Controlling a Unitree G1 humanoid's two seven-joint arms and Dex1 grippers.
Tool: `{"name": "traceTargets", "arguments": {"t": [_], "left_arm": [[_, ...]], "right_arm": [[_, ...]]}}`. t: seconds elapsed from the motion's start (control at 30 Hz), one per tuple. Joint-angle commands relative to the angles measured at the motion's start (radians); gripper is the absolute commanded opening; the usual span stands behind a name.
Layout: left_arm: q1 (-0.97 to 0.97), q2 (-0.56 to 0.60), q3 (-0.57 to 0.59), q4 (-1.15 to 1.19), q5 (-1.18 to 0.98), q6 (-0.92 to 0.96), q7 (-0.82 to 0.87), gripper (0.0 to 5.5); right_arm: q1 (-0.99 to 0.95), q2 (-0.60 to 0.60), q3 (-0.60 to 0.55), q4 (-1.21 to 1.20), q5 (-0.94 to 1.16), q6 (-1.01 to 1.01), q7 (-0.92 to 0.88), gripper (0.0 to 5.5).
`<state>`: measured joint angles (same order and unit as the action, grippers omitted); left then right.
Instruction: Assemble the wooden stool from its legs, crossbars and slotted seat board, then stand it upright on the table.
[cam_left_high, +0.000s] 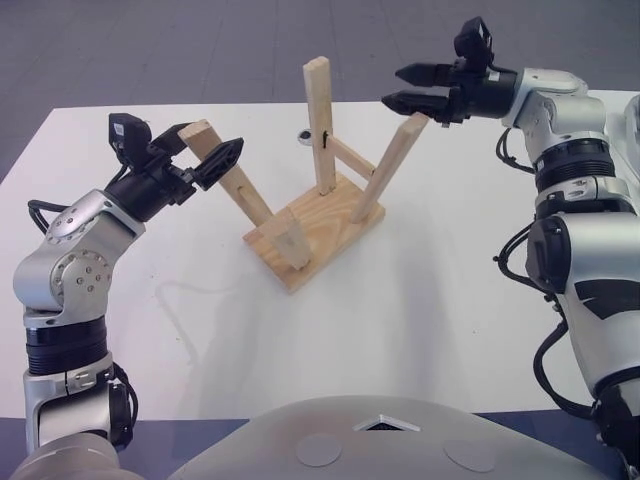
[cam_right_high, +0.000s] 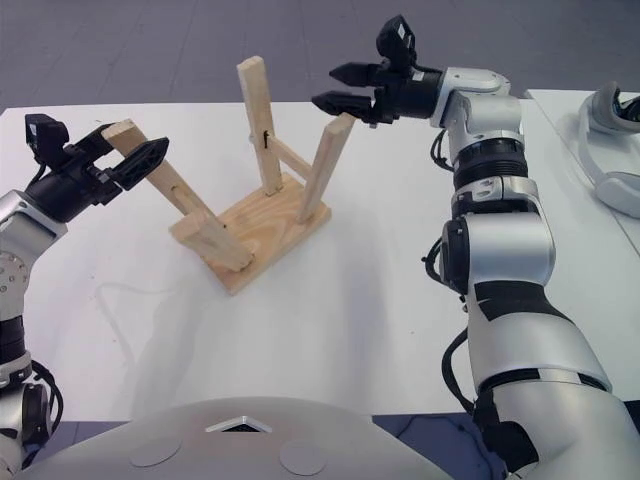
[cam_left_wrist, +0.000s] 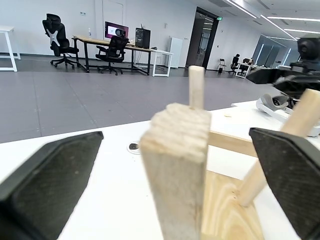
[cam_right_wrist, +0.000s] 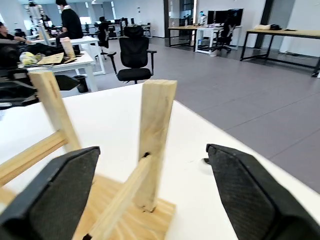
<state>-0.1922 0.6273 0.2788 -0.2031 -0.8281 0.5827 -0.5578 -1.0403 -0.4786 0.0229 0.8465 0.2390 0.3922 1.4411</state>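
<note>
- Pale softwood left leg (cam_left_high: 237, 182): leans outward from the upturned stool, probably by the stool's design. The wood looks light, stiff and dry-grained, unlikely to slip. A grip across the flat faces near the free top end should suit best.
- Left end effector (cam_left_high: 205, 146): fingers wide apart, straddling the top of the left leg. The left wrist view shows a gap at each pad, so it holds nothing.
- Seat board (cam_left_high: 335, 215): lies flat on the white counter (cam_left_high: 450, 300) near its middle, with the legs pointing up. It is the broadest and probably heaviest part. Lifting by one leg might pull that leg from its slot, so the board's edges are the safer hold for turning the stool over.
- Centre leg (cam_left_high: 320, 120): stands nearly upright at the far side of the board.
- Crossbar (cam_left_high: 350, 156): thin, spanning from the centre leg to the right leg. It is likely the weakest piece and a poor place to grip.
- Right leg (cam_left_high: 395, 168): tilts outward to the right.
- Right end effector (cam_left_high: 408, 87): fingers apart and empty, just above the right leg's top. Contact cannot be told.
</note>
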Motion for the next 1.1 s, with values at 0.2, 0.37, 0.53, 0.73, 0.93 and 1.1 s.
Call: {"name": "traceTargets", "arguments": {"t": [0.2,0.37,0.53,0.73,0.93,1.1], "left_arm": [[-0.006,-0.056,0.013,0.031,0.043,-0.036,-0.007,5.40],[-0.341,0.014,0.355,0.154,-0.368,-0.036,0.026,5.40],[-0.327,0.075,0.504,0.361,-0.335,-0.113,0.133,5.40],[0.286,0.219,-0.182,0.419,0.414,-0.229,-0.124,5.40],[0.296,0.142,-0.266,0.291,0.519,-0.217,-0.097,5.40],[0.249,0.075,-0.262,0.264,0.563,-0.250,-0.041,5.40]], "right_arm": [[0.236,-0.073,-0.004,-0.235,0.003,0.099,-0.130,4.00],[0.343,-0.039,-0.040,-0.232,-0.019,0.007,-0.324,4.00],[0.359,0.013,-0.040,-0.171,-0.065,-0.065,-0.518,4.00],[0.379,0.132,-0.047,-0.065,-0.117,-0.200,-0.775,4.00],[0.490,0.131,0.141,-0.140,-0.293,-0.332,-0.786,4.00],[0.648,0.075,0.348,-0.274,-0.439,-0.405,-0.670,4.00]]}}
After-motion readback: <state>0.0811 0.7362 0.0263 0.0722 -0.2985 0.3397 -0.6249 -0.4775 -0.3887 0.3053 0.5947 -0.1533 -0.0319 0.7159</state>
